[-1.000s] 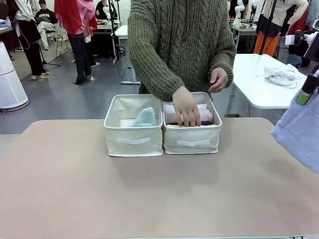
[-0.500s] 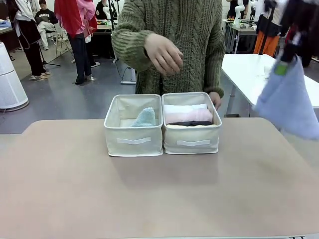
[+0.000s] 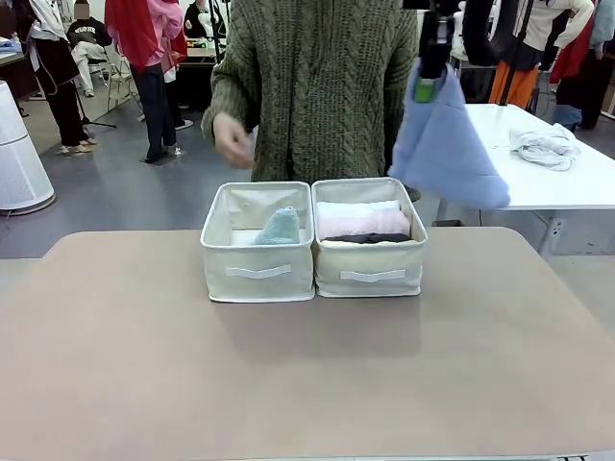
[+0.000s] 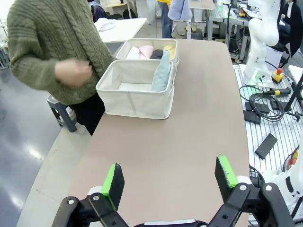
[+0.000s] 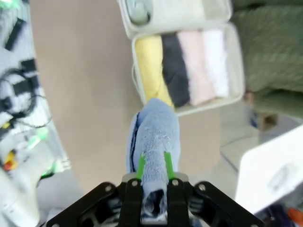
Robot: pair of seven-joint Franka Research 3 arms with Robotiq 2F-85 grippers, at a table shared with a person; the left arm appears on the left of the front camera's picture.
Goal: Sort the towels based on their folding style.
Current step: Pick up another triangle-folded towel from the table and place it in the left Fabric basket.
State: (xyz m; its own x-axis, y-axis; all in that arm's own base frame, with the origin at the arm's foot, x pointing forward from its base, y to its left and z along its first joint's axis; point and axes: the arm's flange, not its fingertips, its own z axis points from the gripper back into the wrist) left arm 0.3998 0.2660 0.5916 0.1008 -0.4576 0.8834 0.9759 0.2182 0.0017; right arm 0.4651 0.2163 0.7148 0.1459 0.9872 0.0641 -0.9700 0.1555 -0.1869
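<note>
My right gripper (image 3: pixel 426 84) (image 5: pixel 153 166) is shut on the tip of the periwinkle blue cone towel (image 3: pixel 444 147) (image 5: pixel 154 137), which hangs high above the right bin's far right corner. The right bin (image 3: pixel 371 272) (image 5: pixel 189 108) holds white (image 3: pixel 356 207), pale pink (image 3: pixel 363 224), dark grey (image 3: pixel 367 238) and yellow (image 5: pixel 151 64) rolls side by side. A pale teal cone towel (image 3: pixel 280 227) (image 4: pixel 161 72) stands in the left bin (image 3: pixel 257 271) (image 4: pixel 135 97). My left gripper (image 4: pixel 170 179) is open over the bare table, well short of the bins.
A person in a green knit sweater (image 3: pixel 322 86) stands behind the bins, one hand (image 3: pixel 232 141) raised above the left bin. A whitish cloth bundle (image 3: pixel 543 144) lies on a white table at the back right. The tan tabletop (image 3: pixel 307 375) stretches in front of the bins.
My right gripper has carried the blue cone towel up and leftwards, from the table's right edge to above the right bin. The person's hand has left the right bin and swung left.
</note>
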